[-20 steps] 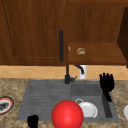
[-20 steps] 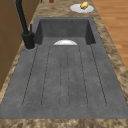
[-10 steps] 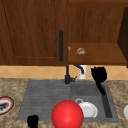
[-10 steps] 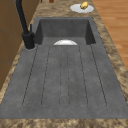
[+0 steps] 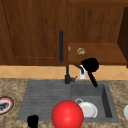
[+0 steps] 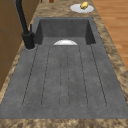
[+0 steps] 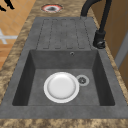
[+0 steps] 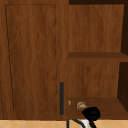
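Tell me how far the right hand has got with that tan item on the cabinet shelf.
Done: the cabinet's right side stands open, so the tan item lies exposed on the shelf.
In hand: nothing yet. The right hand hovers at the shelf's front edge, below and right of the item, seemingly apart from it.
Left: probably the whole reach and grasp. The left hand hangs low by the sink's front edge.

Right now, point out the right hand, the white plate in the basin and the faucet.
right hand (image 5: 90,65), front view, on its palm.
white plate (image 7: 61,87), right side view, on its centre.
faucet (image 6: 28,40), left side view, on its base.
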`<state>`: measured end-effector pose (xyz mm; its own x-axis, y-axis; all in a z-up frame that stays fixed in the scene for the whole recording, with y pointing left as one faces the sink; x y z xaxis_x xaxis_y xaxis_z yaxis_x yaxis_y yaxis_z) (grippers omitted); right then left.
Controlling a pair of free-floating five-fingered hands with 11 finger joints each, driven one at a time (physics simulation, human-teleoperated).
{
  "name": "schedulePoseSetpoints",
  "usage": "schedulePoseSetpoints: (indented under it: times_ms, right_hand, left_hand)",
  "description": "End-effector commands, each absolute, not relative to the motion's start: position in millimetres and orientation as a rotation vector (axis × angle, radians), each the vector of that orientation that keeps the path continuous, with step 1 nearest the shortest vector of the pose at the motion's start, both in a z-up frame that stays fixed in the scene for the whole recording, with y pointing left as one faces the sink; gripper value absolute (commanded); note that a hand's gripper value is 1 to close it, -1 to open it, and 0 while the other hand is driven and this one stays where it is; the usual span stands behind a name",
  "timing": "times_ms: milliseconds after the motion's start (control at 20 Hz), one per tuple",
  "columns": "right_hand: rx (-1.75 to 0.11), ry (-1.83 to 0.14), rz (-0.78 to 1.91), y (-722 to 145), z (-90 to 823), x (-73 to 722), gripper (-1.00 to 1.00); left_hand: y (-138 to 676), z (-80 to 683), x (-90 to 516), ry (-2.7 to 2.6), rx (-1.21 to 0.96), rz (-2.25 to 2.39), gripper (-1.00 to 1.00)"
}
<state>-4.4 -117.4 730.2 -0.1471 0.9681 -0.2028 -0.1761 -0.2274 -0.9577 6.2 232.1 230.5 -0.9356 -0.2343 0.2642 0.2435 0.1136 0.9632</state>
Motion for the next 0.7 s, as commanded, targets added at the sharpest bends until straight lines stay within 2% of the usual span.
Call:
schedulePoseSetpoints:
  times_ms: [0,650]
  right_hand:
    - [-1.106,-1.034,1.603,-109,756,-3,-1.0]
    - [-1.01,-1.005,1.613,-105,836,46,-1.0]
  left_hand:
    - [232,230,6,-2.047,-0.009,-1.882,0.0]
    - [232,230,6,-2.047,-0.009,-1.882,0.0]
